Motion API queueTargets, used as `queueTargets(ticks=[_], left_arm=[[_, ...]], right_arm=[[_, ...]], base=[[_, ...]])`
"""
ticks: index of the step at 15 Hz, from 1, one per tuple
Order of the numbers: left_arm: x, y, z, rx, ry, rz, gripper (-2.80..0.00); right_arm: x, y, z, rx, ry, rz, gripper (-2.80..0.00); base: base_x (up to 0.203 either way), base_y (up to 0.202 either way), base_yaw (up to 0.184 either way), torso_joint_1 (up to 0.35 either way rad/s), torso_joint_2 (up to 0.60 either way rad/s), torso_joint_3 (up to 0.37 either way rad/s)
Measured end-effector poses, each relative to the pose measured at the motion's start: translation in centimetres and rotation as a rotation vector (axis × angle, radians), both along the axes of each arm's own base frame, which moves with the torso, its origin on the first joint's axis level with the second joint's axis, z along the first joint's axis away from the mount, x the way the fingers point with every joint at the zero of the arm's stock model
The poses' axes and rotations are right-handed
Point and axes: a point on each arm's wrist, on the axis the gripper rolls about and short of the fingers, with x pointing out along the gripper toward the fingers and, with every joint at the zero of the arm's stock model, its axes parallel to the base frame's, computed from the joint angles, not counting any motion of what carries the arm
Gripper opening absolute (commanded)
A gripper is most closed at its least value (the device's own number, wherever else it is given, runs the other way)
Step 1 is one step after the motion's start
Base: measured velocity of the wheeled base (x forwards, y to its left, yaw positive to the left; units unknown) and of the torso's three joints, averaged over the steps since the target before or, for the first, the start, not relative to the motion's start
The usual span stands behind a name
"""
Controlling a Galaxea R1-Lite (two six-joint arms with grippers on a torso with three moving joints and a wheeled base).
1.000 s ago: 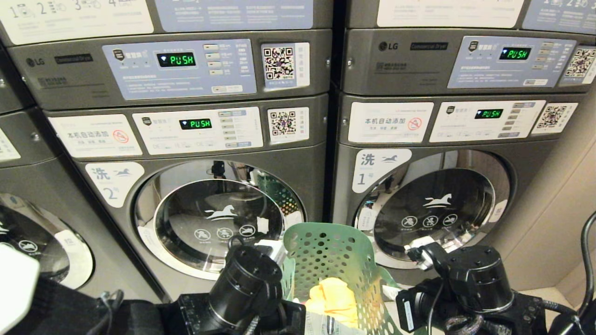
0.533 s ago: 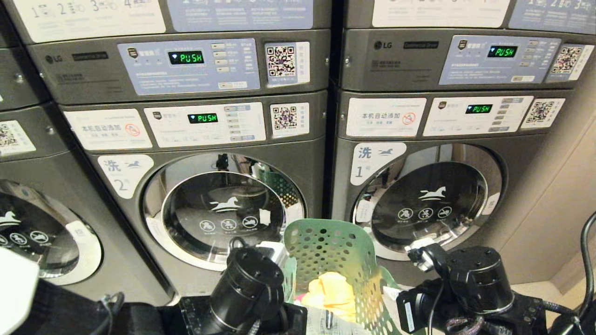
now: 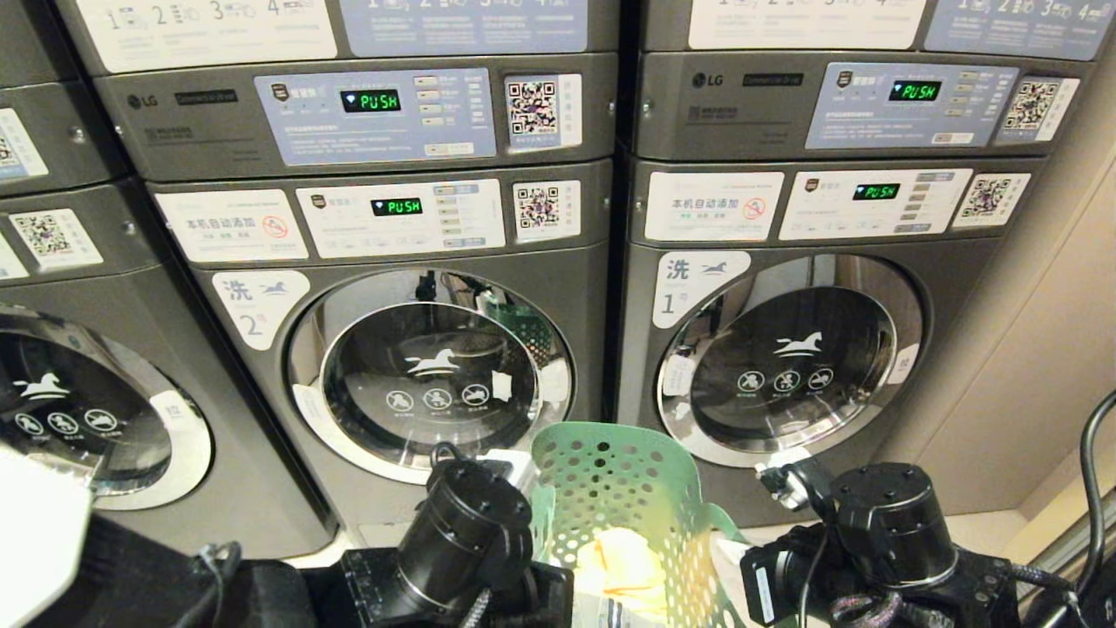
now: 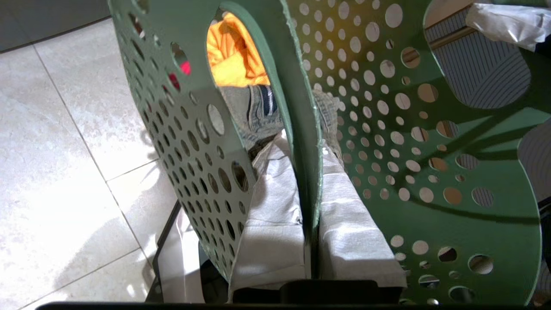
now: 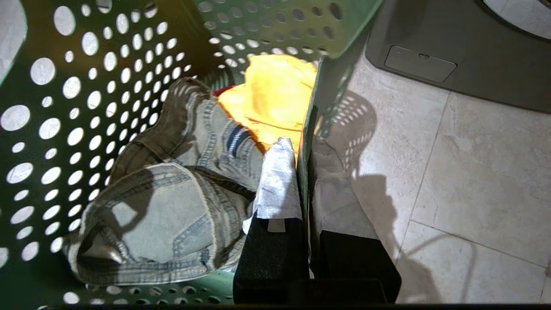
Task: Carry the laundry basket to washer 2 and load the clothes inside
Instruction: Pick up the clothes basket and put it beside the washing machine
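Pale stone floor tiles (image 5: 452, 181) are lying before dark grey front-load washer 2 (image 3: 418, 375). Both the left gripper (image 4: 311, 172) and right gripper (image 5: 303, 172) are clamping the green perforated plastic laundry basket (image 3: 623, 488), its grey jeans and yellow cloth (image 5: 202, 155) partly hidden.

Your way into the dark grey front-load washer marked 2 (image 3: 410, 366) is barred — its round chrome-rimmed glass door (image 3: 432, 375) sits flush and closed. The perforated green plastic laundry basket (image 3: 623, 497) stands between you and the machines, its far wall rising before the seam between that washer and the like washer marked 1 (image 3: 785, 349). Both grippers are occupied, clamped on opposite basket walls: left gripper (image 4: 311, 202), right gripper (image 5: 304, 181). Pale tiled floor (image 5: 452, 172) lies open beside the basket — the basket's mouth is unobstructed from above.
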Motion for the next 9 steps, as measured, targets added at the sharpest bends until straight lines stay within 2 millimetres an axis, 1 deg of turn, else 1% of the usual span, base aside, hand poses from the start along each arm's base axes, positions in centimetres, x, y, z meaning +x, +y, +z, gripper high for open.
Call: queueTargets(ticks=[9], left_arm=[[-0.06, -0.31, -0.30, 0.006, 0.007, -0.010, -2.80]], right_arm=[[0.16, -0.04, -0.02, -0.020, -0.012, -0.036, -2.80]], base=[[0.000, 0.000, 0.000, 0.000, 0.00, 0.000]])
